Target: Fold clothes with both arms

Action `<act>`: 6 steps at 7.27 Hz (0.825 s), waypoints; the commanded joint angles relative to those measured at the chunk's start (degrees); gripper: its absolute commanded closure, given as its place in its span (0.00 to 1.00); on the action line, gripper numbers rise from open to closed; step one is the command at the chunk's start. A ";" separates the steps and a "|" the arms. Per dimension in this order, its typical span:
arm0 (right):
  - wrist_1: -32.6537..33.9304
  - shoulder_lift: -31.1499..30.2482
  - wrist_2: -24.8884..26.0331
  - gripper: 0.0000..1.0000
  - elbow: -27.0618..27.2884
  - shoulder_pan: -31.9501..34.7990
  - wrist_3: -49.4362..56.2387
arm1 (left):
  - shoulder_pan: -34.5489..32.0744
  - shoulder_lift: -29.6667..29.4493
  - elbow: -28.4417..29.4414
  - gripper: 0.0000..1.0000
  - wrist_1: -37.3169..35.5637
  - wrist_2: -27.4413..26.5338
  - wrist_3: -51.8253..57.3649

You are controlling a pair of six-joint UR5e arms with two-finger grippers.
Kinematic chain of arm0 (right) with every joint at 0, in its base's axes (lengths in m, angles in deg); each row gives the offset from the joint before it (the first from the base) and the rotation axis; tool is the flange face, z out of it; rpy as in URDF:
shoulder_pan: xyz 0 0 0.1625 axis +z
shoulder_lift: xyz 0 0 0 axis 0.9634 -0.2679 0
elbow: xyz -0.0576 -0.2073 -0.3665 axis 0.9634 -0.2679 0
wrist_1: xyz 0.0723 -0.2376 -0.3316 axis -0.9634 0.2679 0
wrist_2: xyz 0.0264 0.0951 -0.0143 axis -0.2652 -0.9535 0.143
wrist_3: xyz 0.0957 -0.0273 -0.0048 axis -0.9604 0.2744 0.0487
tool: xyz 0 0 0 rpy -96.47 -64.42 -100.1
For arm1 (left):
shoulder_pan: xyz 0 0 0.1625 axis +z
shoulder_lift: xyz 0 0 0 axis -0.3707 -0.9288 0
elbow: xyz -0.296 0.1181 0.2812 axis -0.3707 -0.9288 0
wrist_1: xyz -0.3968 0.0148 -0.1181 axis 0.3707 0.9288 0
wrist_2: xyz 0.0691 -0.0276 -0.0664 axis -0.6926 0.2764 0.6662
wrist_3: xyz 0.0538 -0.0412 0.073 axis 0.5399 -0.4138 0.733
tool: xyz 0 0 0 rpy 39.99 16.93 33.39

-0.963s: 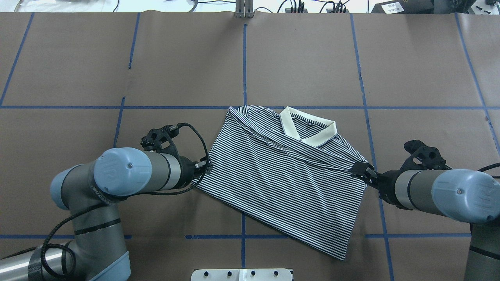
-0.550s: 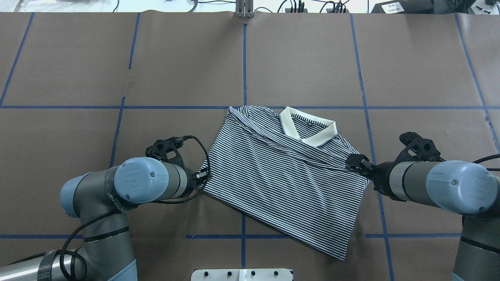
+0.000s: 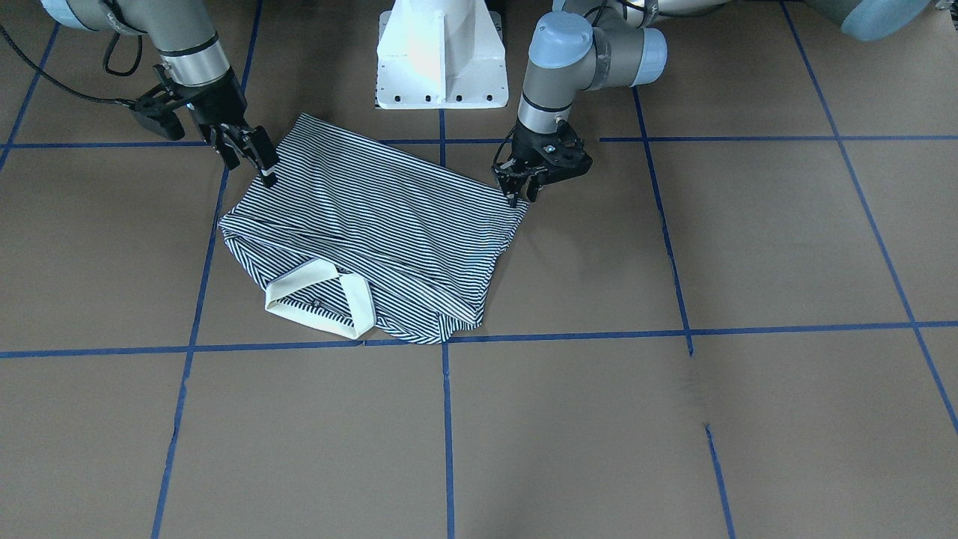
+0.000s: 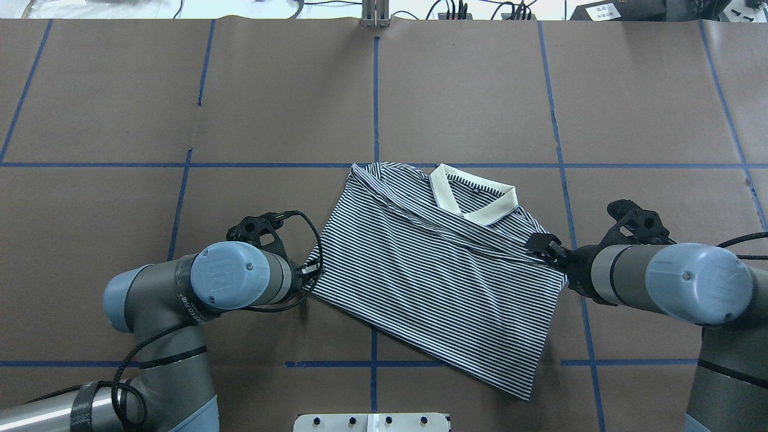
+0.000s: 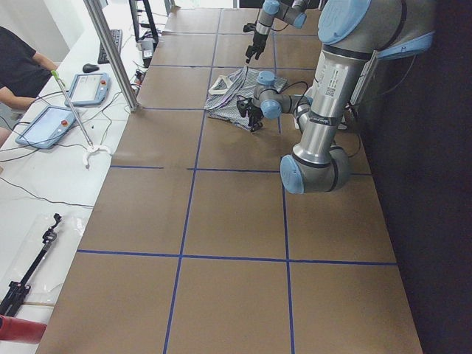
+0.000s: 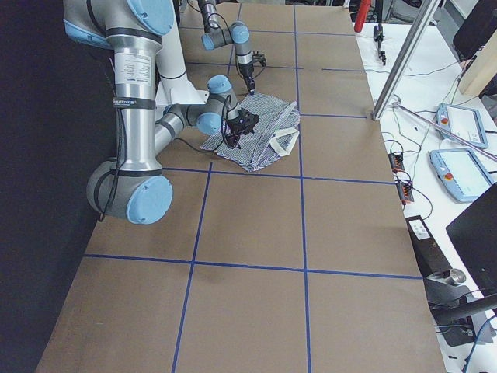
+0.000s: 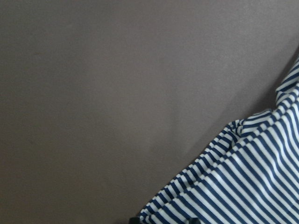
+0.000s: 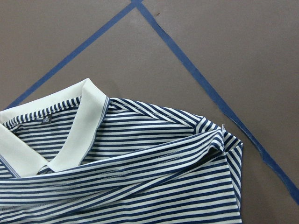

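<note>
Striped polo shirt (image 4: 438, 270), folded to a slanted block, lying flat between the two grippers; its lowest corner sits on the robot's side of both sets of jaws, just short of the white base plate (image 4: 372, 423). Left gripper (image 4: 310, 268) at the shirt's edge on that arm's side, tips down at the cloth's border; jaws partly open, and whether they pinch the fabric cannot be told. Right gripper (image 4: 538, 245) over the opposite edge, where the cloth bunches into long ridges; jaws wide open, not holding the cloth. Outward of each gripper, the table (image 4: 270, 90) runs on towards its ends. Beyond the jaws, the cream collar (image 4: 474, 195), smooth and firm-edged against the fine navy-and-white knit stripes. Table covering matte brown, sheet-like, divided into rectangles by blue tape lines (image 4: 376, 102). Past the far edge, black cables (image 4: 456, 9) on a white bench; in the left side view, tablets (image 5: 88, 87) and a seated person (image 5: 18, 70) at that bench.
</note>
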 commanded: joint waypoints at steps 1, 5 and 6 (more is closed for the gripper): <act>0.00 0.05 0.35 0.00 -0.15 -0.04 0.00 | -0.09 0.03 0.02 0.62 -0.63 -0.06 0.04; 0.00 0.05 0.36 0.00 -0.50 -0.12 0.00 | -0.71 0.29 0.02 1.00 -0.72 -0.06 -0.05; 0.00 0.05 0.36 0.00 -0.50 -0.04 0.00 | -2.45 0.20 -0.85 1.00 -1.68 0.03 0.21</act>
